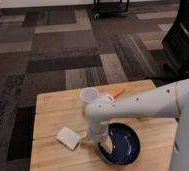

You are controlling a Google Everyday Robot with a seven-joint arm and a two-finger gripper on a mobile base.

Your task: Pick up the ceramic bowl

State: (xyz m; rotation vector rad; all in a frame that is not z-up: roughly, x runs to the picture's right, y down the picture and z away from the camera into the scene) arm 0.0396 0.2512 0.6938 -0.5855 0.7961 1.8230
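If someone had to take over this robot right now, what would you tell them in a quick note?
Tool: above the left rim of the ceramic bowl.
Bowl: sitting on the wooden table, near its closer edge, not lifted.
Nearby: white cup and orange item behind it, pale flat item to its left.
Under way: the approach.
Left: grip the rim, lift.

On the wooden table [48,107], the white arm [148,102] bends down and its gripper [99,141] is above the left rim of the dark navy ceramic bowl [125,143], a pale flat block [68,137] just to its left, a white cup [89,94] and a small orange object [118,93] behind.
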